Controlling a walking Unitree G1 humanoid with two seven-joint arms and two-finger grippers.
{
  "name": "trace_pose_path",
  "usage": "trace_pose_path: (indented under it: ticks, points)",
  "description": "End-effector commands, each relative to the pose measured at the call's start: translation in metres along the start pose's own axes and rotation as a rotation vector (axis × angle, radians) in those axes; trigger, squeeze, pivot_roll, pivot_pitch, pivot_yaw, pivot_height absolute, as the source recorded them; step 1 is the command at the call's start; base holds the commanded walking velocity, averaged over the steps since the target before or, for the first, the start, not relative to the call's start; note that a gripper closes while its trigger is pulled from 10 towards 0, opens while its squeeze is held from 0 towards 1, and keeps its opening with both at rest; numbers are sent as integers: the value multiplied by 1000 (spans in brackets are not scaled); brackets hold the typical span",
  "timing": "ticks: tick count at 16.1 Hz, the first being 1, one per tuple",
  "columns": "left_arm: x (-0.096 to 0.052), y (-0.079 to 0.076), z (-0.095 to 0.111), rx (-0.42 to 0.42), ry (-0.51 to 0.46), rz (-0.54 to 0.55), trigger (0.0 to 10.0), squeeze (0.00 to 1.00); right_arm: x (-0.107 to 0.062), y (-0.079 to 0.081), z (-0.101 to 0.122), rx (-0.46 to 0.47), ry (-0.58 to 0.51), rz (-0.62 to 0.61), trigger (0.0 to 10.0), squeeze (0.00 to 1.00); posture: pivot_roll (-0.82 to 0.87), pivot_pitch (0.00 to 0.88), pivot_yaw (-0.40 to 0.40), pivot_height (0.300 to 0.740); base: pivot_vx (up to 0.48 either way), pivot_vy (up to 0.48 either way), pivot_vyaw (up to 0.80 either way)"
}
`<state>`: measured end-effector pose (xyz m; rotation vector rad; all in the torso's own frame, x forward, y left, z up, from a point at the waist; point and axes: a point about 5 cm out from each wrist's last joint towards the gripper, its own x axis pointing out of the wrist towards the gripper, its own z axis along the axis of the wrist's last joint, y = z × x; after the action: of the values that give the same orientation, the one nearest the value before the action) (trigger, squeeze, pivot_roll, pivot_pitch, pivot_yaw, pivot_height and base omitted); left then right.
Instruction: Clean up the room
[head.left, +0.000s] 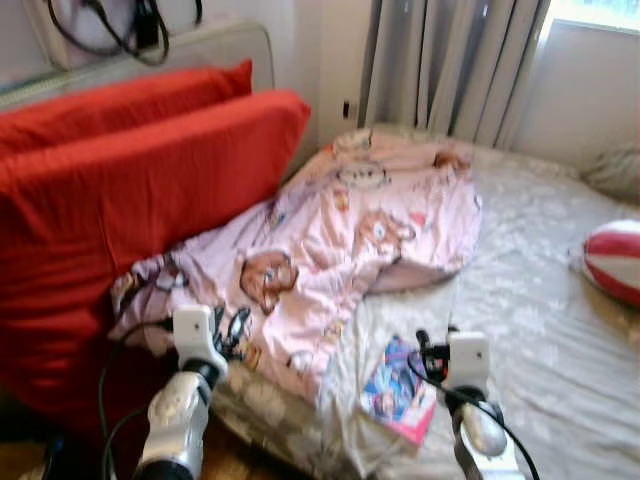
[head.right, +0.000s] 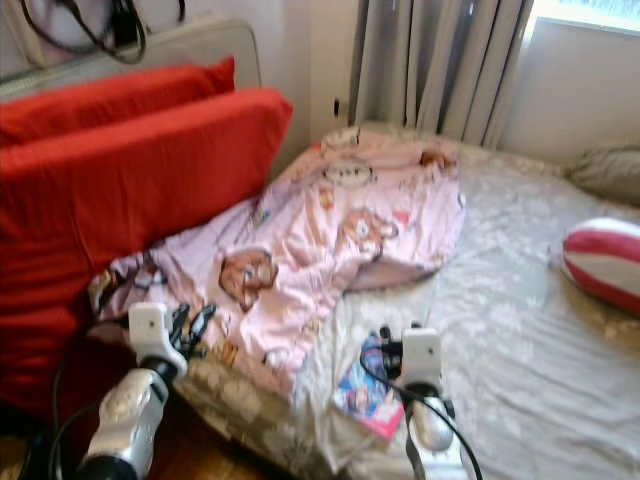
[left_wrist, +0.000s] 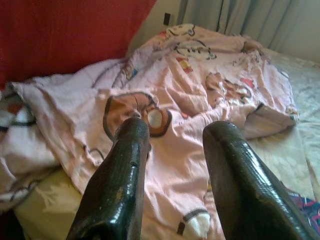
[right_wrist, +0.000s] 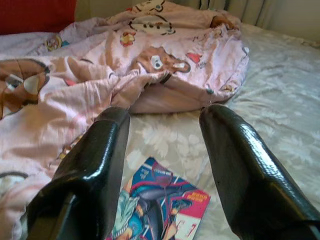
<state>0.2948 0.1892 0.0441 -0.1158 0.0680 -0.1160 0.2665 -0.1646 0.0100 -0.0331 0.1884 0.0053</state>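
A crumpled pink blanket with bear prints (head.left: 340, 240) lies across the bed's near left side. A colourful comic book (head.left: 400, 390) rests on the sheet near the bed's front edge. My left gripper (left_wrist: 172, 135) is open just above the blanket's near part, with nothing between its fingers. My right gripper (right_wrist: 162, 117) is open too, hovering over the comic book (right_wrist: 160, 205), with the blanket's edge just beyond it.
Two big red pillows (head.left: 130, 190) lean against the headboard on the left. A red and white striped cushion (head.left: 615, 260) sits at the bed's right. The floral sheet (head.left: 540, 330) is bare in the middle. Grey curtains (head.left: 450, 60) hang behind the bed.
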Motion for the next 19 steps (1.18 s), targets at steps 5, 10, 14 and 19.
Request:
trace_pose_path:
  ticks: [5, 10, 14, 19]
  points:
    - [0, 0, 0, 8, 12, -6, 10000, 0, 1, 5, -2, 21, 17, 18, 10000, 0, 21, 0, -22, 635, 0, 0, 0]
    - [-1, -2, -2, 5, 20, -16, 10000, 0, 0, 6, -3, 30, 22, 30, 10000, 0, 19, 0, -20, 635, 0, 0, 0]
    - [0, -5, -1, 4, 18, -27, 10000, 0, -2, 9, -7, 39, 37, 49, 10000, 0, 18, 0, -21, 635, 0, 0, 0]
    - [0, -6, 0, 4, 22, -32, 10000, 0, -1, 10, -6, 34, 37, 58, 10000, 0, 19, 0, -23, 635, 0, 0, 0]
